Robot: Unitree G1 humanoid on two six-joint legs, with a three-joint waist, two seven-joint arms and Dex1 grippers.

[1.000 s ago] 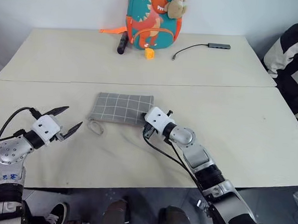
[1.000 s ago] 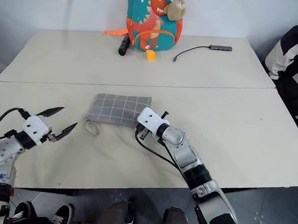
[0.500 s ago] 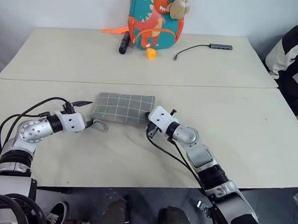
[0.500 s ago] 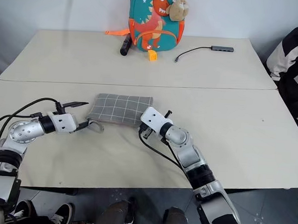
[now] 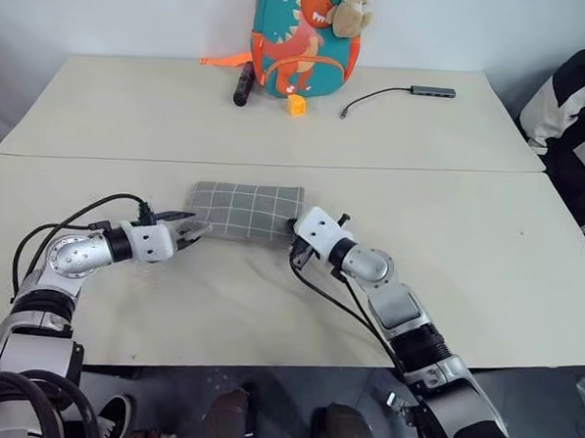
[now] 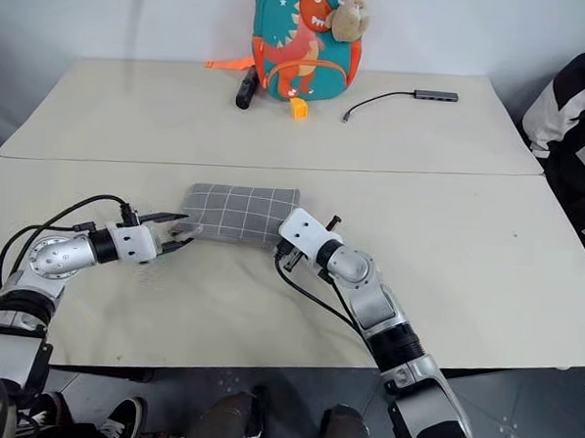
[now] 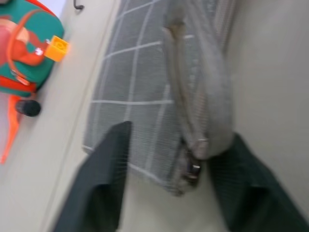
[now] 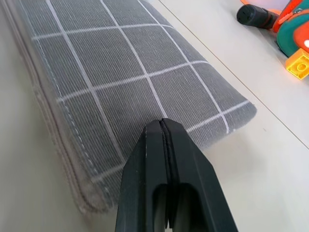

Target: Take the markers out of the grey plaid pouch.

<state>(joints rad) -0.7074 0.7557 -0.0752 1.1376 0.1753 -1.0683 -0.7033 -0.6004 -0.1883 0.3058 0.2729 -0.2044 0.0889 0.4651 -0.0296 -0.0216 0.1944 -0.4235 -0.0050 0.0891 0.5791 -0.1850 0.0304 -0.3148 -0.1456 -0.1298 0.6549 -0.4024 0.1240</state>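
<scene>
The flat grey plaid fabric pouch with thin white grid lines (image 5: 244,211) lies flat near the middle of the cream tabletop (image 5: 268,306), just on the near side of the seam between the two table halves. No markers visible, pouch looks closed.

Left gripper (image 5: 189,232) is at the pouch's left end; in the left wrist view its two black fingers (image 7: 104,179) stand apart, straddling that end where the zipper pull sits. Can't tell if they actually pinch fabric.

Right gripper (image 8: 165,137) has its fingers pressed together with nothing between them, tips at the pouch's right end, on or just over the fabric.

At the far edge: teal dinosaur backpack with a plush toy (image 5: 302,38), black cylinder (image 5: 243,84) to its left, small yellow-orange block (image 5: 297,104) in front, grey USB hub with black cable (image 5: 397,93) to the right.
</scene>
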